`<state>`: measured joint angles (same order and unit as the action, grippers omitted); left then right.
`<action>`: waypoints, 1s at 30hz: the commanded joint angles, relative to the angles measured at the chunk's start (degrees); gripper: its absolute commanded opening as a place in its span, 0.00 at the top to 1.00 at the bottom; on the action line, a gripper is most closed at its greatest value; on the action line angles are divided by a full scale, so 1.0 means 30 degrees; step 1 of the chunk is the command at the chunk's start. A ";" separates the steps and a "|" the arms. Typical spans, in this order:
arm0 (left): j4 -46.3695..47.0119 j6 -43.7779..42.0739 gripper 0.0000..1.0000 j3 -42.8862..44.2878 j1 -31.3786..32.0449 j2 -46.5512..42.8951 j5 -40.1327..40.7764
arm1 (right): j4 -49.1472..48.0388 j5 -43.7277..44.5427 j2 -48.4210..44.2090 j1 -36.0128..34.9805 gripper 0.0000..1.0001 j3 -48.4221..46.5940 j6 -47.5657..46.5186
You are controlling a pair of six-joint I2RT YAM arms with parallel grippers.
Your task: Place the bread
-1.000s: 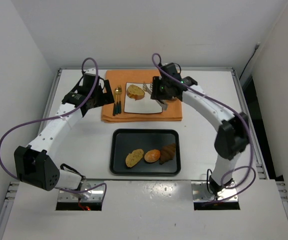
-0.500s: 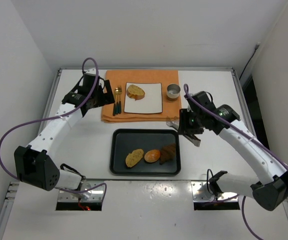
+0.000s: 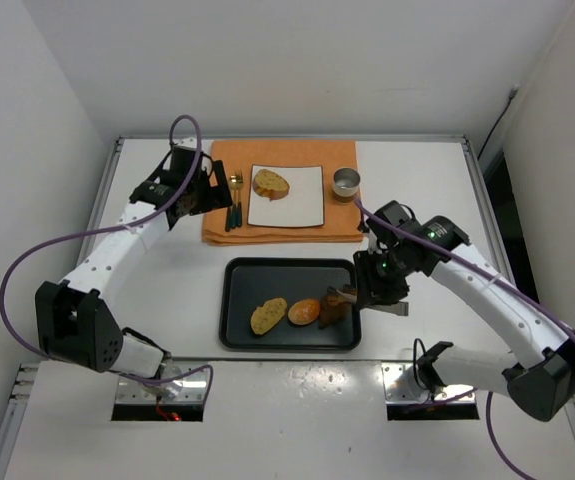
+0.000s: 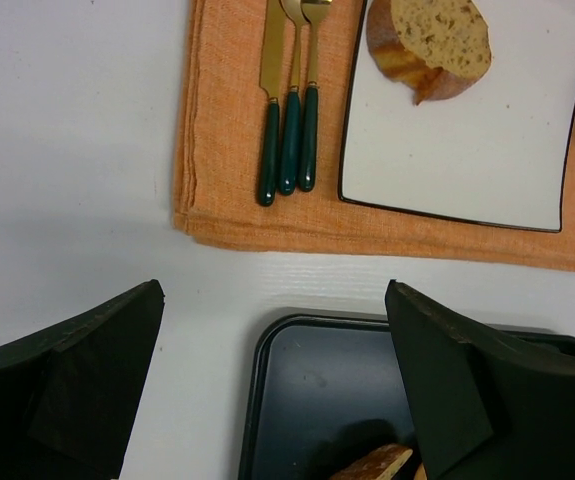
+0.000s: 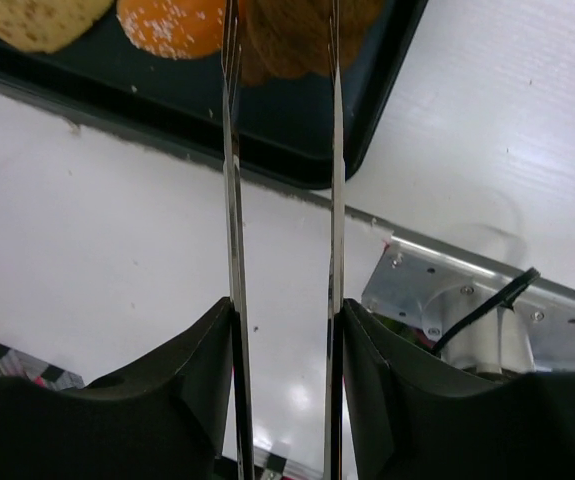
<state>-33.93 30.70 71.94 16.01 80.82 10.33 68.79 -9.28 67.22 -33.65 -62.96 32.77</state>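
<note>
**Top external view.** The black tray (image 3: 287, 280) lies on the table (image 3: 417, 180). From 9 to 3 o'clock it holds a tan piece (image 3: 268, 315), an orange bun (image 3: 304, 312) and a dark brown piece (image 3: 335, 305). At 12 o'clock of the tray, an orange placemat (image 3: 227, 228) carries the white plate (image 3: 302, 205), with one bread slice (image 3: 271, 183) in the plate's 10 o'clock corner. Cutlery (image 3: 234, 195) lies at 9 o'clock of the plate and a metal cup (image 3: 346, 181) at 3 o'clock. The left gripper (image 3: 215, 192) hovers over the placemat's 9 o'clock edge. The right gripper (image 3: 362, 293) is at the tray's 3 o'clock rim, clamped on tongs (image 3: 392, 309).

**Left wrist view.** The left gripper (image 4: 272, 400) has its jaws spread wide, with nothing between them. The bread slice (image 4: 432, 45) rests on the white plate (image 4: 467, 150).

**Right wrist view.** The right gripper (image 5: 285, 310) squeezes the tongs (image 5: 232, 200). The tong blades stand apart, flanking the dark brown piece (image 5: 297, 40). Whether they touch it cannot be determined.
</note>
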 commanded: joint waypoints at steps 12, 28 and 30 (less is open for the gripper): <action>0.0676 0.0197 0.01 0.0746 -0.0239 0.0132 -0.0601 | -0.0080 0.0073 0.0999 -0.0795 0.54 0.0215 -0.0466; 0.0676 0.0197 0.01 0.0394 -0.0239 0.0132 -0.0249 | 0.1029 0.2093 0.2027 -0.1147 0.88 -0.2681 -0.0817; 0.0676 0.0197 0.01 0.0568 -0.0239 0.0132 -0.0249 | 0.1209 0.2300 0.2232 -0.1147 0.91 -0.3796 -0.0991</action>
<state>-33.39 30.70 71.94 16.01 81.54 9.13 71.55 -5.43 73.84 -36.88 -68.55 30.70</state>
